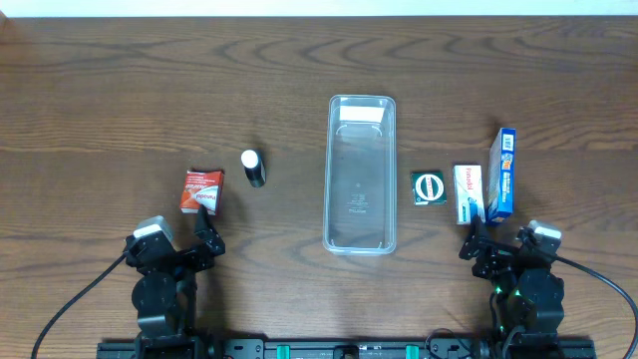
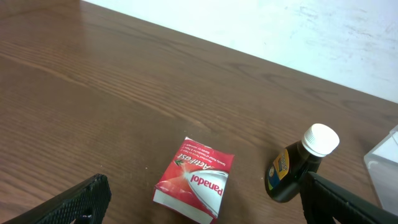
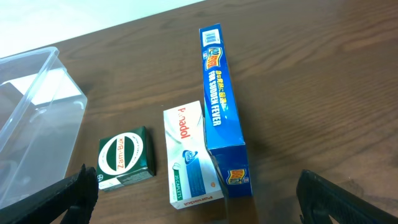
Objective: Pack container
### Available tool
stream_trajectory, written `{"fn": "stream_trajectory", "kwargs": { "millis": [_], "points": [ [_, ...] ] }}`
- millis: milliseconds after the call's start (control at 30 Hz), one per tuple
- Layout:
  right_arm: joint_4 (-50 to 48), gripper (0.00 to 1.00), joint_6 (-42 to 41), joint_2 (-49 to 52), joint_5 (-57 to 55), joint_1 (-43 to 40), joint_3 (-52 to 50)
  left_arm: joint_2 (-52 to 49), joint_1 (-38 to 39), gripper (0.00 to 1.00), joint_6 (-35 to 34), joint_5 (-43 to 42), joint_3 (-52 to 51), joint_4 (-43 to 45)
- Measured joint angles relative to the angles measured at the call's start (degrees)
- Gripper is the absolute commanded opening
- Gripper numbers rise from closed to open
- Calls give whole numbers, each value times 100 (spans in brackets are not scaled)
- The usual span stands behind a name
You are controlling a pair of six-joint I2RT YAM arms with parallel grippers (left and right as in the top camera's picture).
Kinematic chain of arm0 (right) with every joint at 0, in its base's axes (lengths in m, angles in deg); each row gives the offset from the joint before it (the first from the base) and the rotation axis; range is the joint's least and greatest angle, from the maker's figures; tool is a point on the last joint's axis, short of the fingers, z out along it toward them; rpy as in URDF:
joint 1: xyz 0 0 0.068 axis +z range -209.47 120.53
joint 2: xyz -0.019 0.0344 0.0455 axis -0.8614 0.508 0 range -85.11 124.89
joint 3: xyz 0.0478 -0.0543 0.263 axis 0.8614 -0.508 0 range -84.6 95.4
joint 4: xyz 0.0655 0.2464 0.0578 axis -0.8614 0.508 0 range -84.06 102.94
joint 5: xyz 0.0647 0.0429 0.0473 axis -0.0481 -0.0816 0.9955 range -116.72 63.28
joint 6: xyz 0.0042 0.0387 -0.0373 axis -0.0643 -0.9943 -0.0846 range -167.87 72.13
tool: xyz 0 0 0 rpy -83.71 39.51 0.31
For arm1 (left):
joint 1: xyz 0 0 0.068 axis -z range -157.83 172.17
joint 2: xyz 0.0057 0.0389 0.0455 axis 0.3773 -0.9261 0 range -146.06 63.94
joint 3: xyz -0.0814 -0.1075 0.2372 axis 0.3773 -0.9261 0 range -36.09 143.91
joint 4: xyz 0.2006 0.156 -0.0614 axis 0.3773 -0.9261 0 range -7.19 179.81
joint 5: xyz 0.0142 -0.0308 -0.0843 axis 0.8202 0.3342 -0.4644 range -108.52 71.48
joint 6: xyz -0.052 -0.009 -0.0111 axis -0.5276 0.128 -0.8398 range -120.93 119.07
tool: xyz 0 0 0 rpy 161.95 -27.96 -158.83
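The clear plastic container (image 1: 360,175) lies lengthwise at the table's middle and holds nothing but a white label; its corner shows in the right wrist view (image 3: 34,106). Left of it lie a red Panadol box (image 1: 200,189) (image 2: 194,180) and a dark bottle with a white cap (image 1: 253,168) (image 2: 298,165). Right of it lie a green Zam-Buk box (image 1: 428,187) (image 3: 126,158), a white Panadol box (image 1: 468,192) (image 3: 189,155) and a blue box on its edge (image 1: 501,175) (image 3: 222,112). My left gripper (image 1: 208,234) (image 2: 205,208) is open just short of the red box. My right gripper (image 1: 477,239) (image 3: 196,199) is open just short of the white box.
The dark wooden table (image 1: 120,90) stretches to a pale wall at the far edge. Both arm bases sit at the near edge, with cables trailing out to each side.
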Motion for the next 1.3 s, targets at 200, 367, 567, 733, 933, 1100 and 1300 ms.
{"fn": "stream_trajectory", "kwargs": {
  "millis": [200, 367, 567, 733, 933, 1100, 1300],
  "points": [
    [0, 99, 0, 0, 0, 0, 0, 0, 0, 98, 0, 0, 0, 0],
    [0, 99, 0, 0, 0, 0, 0, 0, 0, 98, 0, 0, 0, 0],
    [-15, 99, 0, 0, 0, 0, 0, 0, 0, 98, 0, 0, 0, 0],
    [-61, 99, -203, 0, 210, 0, 0, 0, 0, 98, -2, 0, 0, 0],
    [-361, 99, -444, 2, 710, 0, -7, 0, 0, 98, 0, 0, 0, 0],
    [-1399, 99, -389, 68, 1263, 0, 15, 0, 0, 98, 0, 0, 0, 0],
    [-1495, 99, -203, 1390, 1399, -2, 809, 0, 0, 98, -2, 0, 0, -2]
  ]
}}
